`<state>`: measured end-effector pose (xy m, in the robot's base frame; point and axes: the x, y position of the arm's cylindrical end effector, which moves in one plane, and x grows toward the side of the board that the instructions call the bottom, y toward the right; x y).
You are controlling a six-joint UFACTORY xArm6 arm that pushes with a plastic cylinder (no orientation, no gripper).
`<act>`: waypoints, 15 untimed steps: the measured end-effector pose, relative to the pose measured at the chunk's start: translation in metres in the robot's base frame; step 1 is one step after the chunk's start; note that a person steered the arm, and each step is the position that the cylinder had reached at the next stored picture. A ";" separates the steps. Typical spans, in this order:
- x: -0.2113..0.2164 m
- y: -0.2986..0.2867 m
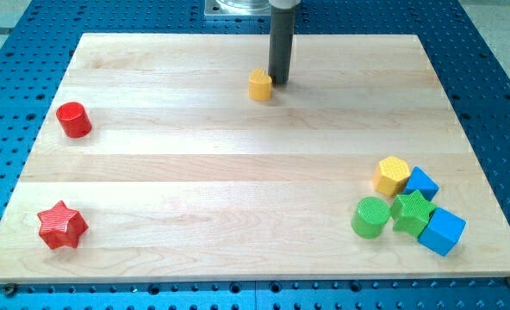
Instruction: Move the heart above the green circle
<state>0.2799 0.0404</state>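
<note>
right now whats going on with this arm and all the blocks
The arm's dark rod has my tip right beside the yellow heart, on the heart's right near the view's top. The green circle sits far off at the view's lower right, clustered with a yellow hexagon, a green star and two blue blocks. So the heart is not yet above the circle. A red cylinder and red star lie at the view's left.
</note>
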 end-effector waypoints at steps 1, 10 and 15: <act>-0.020 -0.023; 0.070 -0.012; 0.193 0.116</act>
<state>0.4727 0.1568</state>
